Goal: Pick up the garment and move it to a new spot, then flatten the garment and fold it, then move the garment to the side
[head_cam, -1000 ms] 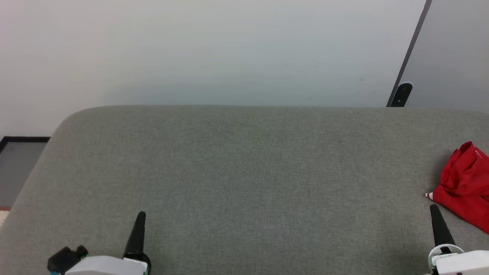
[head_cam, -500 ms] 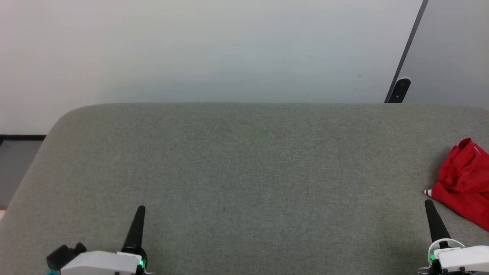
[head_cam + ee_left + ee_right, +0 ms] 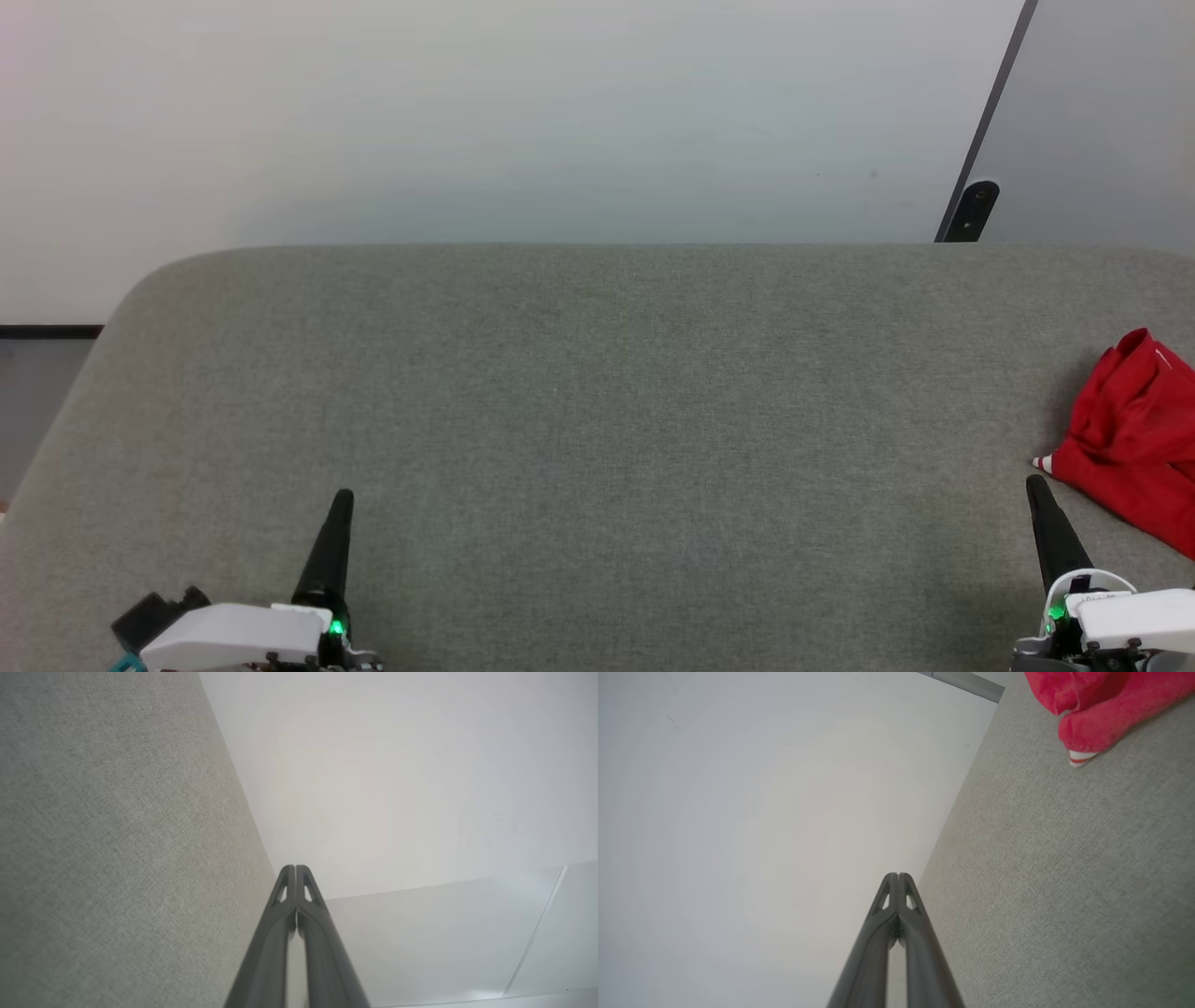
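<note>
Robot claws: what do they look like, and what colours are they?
The left claw and right claw each have two long, dark, pointy fingers with little triangle holes near the tips. Each grows out of a white shell with a tiny green light.

- A plain indoor room, more studio or lab than home, though which one cannot be told.
- A wide counter (image 3: 597, 392) padded in grey woven fabric, with a rounded corner, stands before a smooth white wall (image 3: 467, 121).
- A grey panel (image 3: 1111, 112) with a dark edge is at the far right.
- At the left, a dark skirting board (image 3: 47, 331) runs above the grey floor (image 3: 37, 401).
</note>
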